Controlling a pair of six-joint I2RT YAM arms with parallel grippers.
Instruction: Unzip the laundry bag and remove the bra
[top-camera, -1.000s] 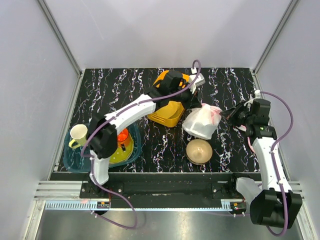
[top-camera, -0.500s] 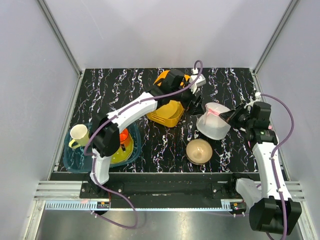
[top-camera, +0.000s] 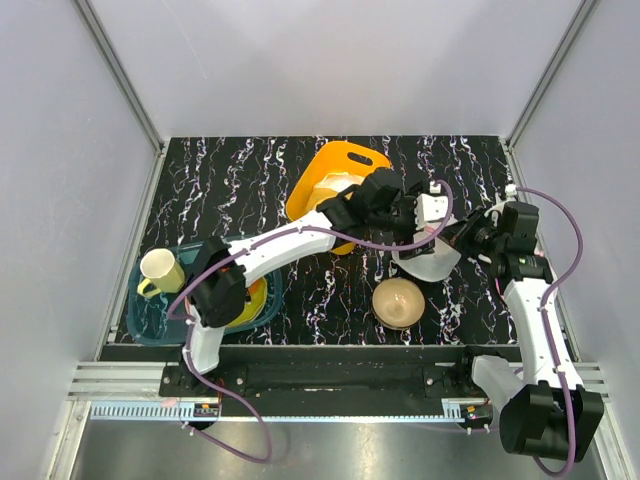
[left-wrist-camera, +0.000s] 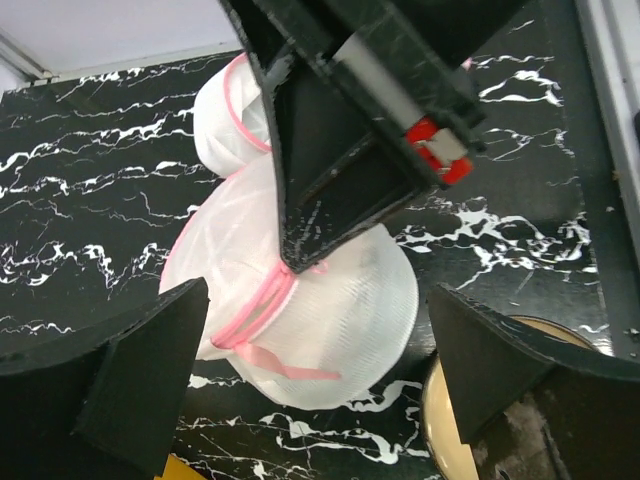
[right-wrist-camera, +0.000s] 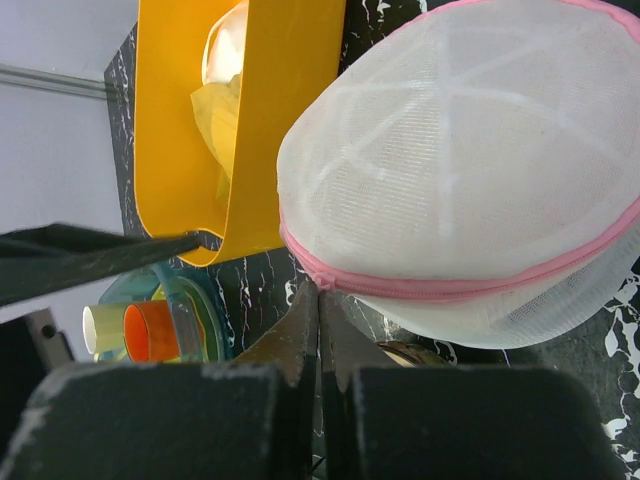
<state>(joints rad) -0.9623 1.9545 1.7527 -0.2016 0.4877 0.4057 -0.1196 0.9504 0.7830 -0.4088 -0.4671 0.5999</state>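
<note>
The laundry bag (top-camera: 424, 262) is a round white mesh drum with pink zip trim, hanging from my right gripper over the black marbled table just behind the tan bowl (top-camera: 398, 301). My right gripper (right-wrist-camera: 319, 291) is shut, its tips pinching the pink zip pull at the bag's (right-wrist-camera: 470, 180) rim. In the left wrist view the right gripper (left-wrist-camera: 296, 262) reaches down onto the pink tab. My left gripper (left-wrist-camera: 318, 330) hangs above the bag (left-wrist-camera: 330, 310) with its jaws wide open and nothing between them. It sits over the bag's far side in the top view (top-camera: 432, 212). The bra is hidden.
A yellow container (top-camera: 335, 180) stands tilted behind the left arm. A teal tray (top-camera: 150, 325) at the near left holds a cream cup (top-camera: 157, 268) and other pieces. The tan bowl (left-wrist-camera: 452, 425) lies close under my left gripper's right finger. Grey walls enclose the table.
My left gripper opened and swung right over the bag. The bag went from crumpled between both grippers to hanging round from the right one. The right gripper stayed shut at its rim.
</note>
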